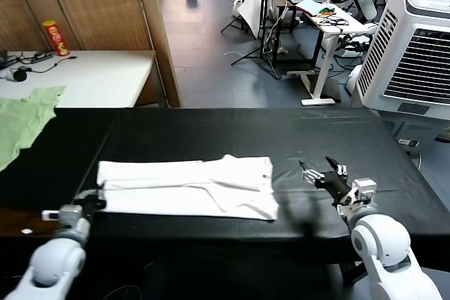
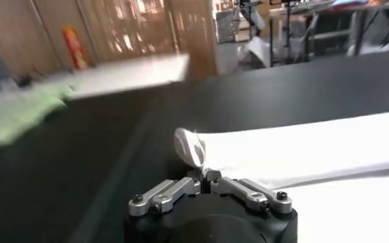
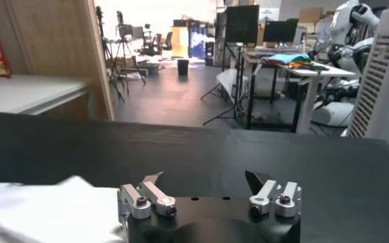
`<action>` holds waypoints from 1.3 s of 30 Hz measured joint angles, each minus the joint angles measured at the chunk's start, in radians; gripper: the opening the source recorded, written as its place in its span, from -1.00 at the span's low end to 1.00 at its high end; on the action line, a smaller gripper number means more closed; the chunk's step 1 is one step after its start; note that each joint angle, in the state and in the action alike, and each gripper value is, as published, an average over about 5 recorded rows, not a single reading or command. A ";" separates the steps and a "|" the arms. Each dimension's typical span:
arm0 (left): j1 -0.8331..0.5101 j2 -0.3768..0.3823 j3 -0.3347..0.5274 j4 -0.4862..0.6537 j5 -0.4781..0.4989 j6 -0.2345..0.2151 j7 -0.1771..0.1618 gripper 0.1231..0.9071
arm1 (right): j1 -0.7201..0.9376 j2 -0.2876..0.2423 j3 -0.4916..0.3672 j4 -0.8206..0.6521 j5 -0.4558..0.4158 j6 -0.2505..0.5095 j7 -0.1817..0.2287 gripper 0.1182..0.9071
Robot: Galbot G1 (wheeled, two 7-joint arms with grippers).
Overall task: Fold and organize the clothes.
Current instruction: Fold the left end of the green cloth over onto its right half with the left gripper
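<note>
The clothes, a white T-shirt (image 1: pixel 184 187), lie folded into a long flat band across the black table (image 1: pixel 211 130). My left gripper (image 1: pixel 100 199) is at the band's left end, shut on the cloth edge. In the left wrist view the left gripper (image 2: pixel 205 177) pinches a small raised flap (image 2: pixel 190 148) of the shirt (image 2: pixel 313 153). My right gripper (image 1: pixel 320 171) hovers open well above the table, a short way right of the shirt's right end. In the right wrist view nothing lies between the right gripper's (image 3: pixel 207 178) fingers, and the shirt (image 3: pixel 45 211) shows off to one side.
A pale green garment (image 1: pixel 24 121) hangs over the table's far left corner. Behind it stands a white side table (image 1: pixel 91 75) with a red can (image 1: pixel 56 37). A large white air cooler (image 1: pixel 415 54) stands at the far right.
</note>
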 joint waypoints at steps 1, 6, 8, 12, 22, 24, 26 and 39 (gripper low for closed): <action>0.001 0.021 -0.007 0.006 0.000 -0.004 0.000 -0.91 | 0.000 0.004 -0.003 0.000 -0.002 0.000 0.000 0.72; 0.002 0.045 -0.007 -0.014 0.011 0.021 -0.009 -0.91 | -0.001 0.025 -0.016 0.000 -0.019 0.000 0.003 0.72; 0.002 0.022 0.009 -0.049 0.014 0.043 -0.018 -0.91 | -0.003 0.030 -0.016 0.001 -0.021 0.000 0.005 0.72; -0.008 -0.051 0.074 -0.148 -0.001 0.085 -0.040 -0.91 | -0.011 0.033 -0.008 0.001 -0.027 0.000 0.006 0.72; -0.087 -0.223 0.361 -0.312 -0.184 0.187 -0.147 -0.91 | -0.030 0.052 0.003 0.005 -0.050 0.000 0.008 0.72; -0.105 -0.252 0.409 -0.317 -0.223 0.194 -0.159 -0.91 | -0.032 0.057 0.003 0.006 -0.056 0.000 0.008 0.72; -0.124 -0.281 0.450 -0.315 -0.239 0.196 -0.161 -0.91 | -0.035 0.062 0.001 0.006 -0.062 0.000 0.008 0.72; -0.204 -0.423 0.557 -0.229 -0.201 0.181 -0.165 -0.91 | -0.048 0.075 -0.004 0.010 -0.076 0.001 0.002 0.72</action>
